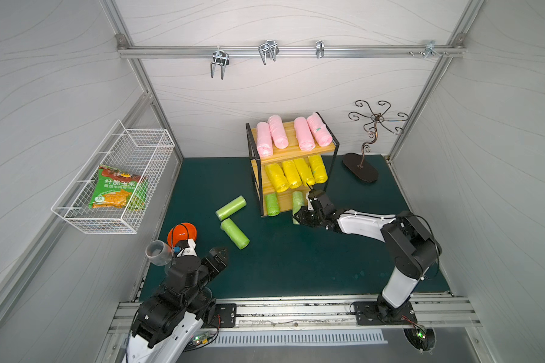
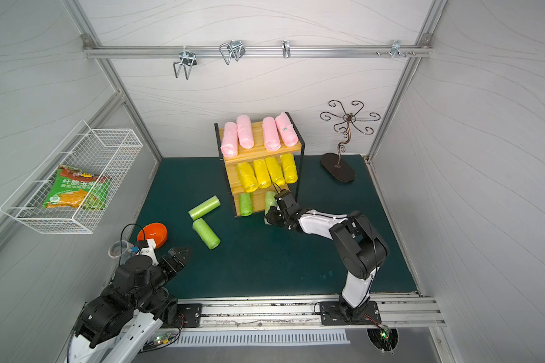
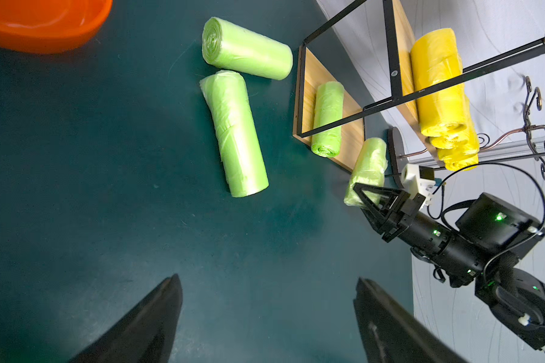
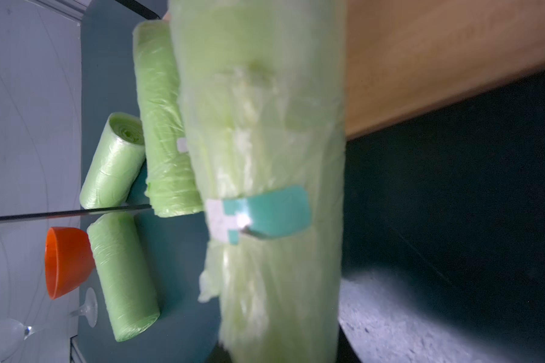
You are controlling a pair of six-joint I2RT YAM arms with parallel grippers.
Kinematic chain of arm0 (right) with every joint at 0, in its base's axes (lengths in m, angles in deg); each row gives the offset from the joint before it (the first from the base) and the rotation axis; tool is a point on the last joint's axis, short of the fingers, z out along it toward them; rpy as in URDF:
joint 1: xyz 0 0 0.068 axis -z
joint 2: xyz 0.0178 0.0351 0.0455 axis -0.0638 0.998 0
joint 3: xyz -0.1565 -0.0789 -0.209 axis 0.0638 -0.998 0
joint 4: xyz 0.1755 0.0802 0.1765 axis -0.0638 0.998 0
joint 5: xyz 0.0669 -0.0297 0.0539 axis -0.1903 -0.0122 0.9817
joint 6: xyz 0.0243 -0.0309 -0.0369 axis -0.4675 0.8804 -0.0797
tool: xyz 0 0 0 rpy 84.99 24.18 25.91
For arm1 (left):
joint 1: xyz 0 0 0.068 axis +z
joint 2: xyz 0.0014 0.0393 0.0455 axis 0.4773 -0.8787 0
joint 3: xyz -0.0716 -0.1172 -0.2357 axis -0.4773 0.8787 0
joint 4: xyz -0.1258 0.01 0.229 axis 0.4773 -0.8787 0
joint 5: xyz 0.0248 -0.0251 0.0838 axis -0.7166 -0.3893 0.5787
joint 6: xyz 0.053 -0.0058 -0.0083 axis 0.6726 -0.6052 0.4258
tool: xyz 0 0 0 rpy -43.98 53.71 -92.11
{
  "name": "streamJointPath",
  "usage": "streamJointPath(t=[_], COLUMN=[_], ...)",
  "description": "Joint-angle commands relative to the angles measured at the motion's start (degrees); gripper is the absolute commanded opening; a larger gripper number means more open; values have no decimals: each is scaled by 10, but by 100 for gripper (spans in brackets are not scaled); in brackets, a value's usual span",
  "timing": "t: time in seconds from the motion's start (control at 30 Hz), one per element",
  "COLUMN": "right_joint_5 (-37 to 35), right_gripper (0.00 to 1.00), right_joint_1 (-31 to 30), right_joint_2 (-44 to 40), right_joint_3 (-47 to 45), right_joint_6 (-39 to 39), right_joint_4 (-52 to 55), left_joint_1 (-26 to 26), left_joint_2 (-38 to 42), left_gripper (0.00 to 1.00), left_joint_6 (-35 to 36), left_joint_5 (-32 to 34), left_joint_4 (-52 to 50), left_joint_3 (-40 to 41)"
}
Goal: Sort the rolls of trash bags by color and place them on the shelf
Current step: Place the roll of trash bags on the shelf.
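At centre frame in both top views, front lip of the lowest board: current holding.

- My right gripper: clamped on one light green crinkly plastic roll of trash bags, gripped toward its nearer end.
- Location: at the front edge of the three-tier slatted wooden shelf, just right of the darker green roll lying on that board. I cannot tell whether mine rests on the wood yet.
- Long axis: up and down the frame. The far end points toward the back wall and the near end overhangs the dark green mat, roughly parallel to its neighbour. The teal label faces my wrist camera.
- Other stock: four pink rolls on the top tier, four yellow rolls on the middle tier, two loose green rolls on the mat left of centre.
- My left gripper: jaws wide apart, empty, lower left.

Hazards, by my judgement:
- Let go here, the overhanging end could tip the roll back onto the mat.
- Pushed in askew, it could shove the neighbour or snag the black frame upright.
- My wrist sits just under the yellow rolls and could knock them.
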Motion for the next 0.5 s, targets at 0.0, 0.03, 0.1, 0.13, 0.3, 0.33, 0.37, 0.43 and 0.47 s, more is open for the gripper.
streamJointPath(t=[0.0,0.03,0.1,0.13,0.3,0.33,0.37,0.43,0.47], right_joint_5=[56,69,98,108,184,199,212,227,234], right_gripper=[0,0,0,0,0,0,0,0,0], right_joint_1=[7,9,14,17,34,40,45,53,55], right_joint_2=[18,26,44,52,93,104,115,129,133], right_joint_3=[-16,-18,-14,-10,29,36,41,45,51], right_joint_6=[-64,-69,-77,-78,-93,-102,-112,-129,-133], right_joint_4=[-150,-171,-206,-219,-244,-251,-265,-288,-287], left_joint_1=[-3,-3,-3,-3,-3,-3,-3,-3,-3], left_joint_2=[4,4,3,4,4,4,4,4,4], left_gripper=[91,91,91,91,91,91,91,91,91], left_joint_6=[2,2,3,3,2,2,2,2,2], left_joint_5=[4,3,2,2,3,3,3,3,3], left_joint_4=[24,23,24,23,24,23,23,23,23], left_joint_3=[-10,-10,-10,-10,-10,-10,-10,-10,-10])
